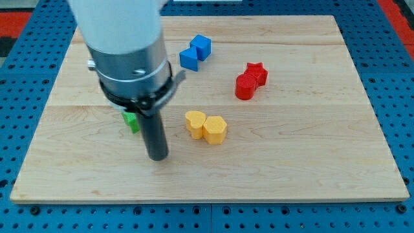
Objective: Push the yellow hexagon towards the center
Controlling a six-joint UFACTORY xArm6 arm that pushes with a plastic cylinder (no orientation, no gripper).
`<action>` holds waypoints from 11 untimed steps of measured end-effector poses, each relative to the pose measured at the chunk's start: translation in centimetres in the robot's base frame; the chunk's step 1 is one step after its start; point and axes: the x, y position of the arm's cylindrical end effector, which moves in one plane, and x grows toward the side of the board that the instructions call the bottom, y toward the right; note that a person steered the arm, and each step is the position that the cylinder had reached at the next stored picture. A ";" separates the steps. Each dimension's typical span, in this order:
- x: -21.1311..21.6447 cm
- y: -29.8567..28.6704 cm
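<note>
The yellow hexagon [215, 129] lies a little below the board's middle, touching a second yellow block [195, 122] on its left, whose shape I cannot make out. My tip [157, 156] rests on the board at the view's lower left, well to the left of both yellow blocks and slightly below them. It touches no block.
A green block [131, 121] lies partly hidden behind the rod, just up-left of my tip. Two blue blocks [195, 52] sit near the top centre. A red star [256, 73] and a red cylinder [245, 87] lie at the upper right. The wooden board [323, 162] ends at all sides.
</note>
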 end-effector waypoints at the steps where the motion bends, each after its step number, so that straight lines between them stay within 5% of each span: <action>1: 1.7 2.7; 5: 0.5 11.5; 11: -3.0 8.8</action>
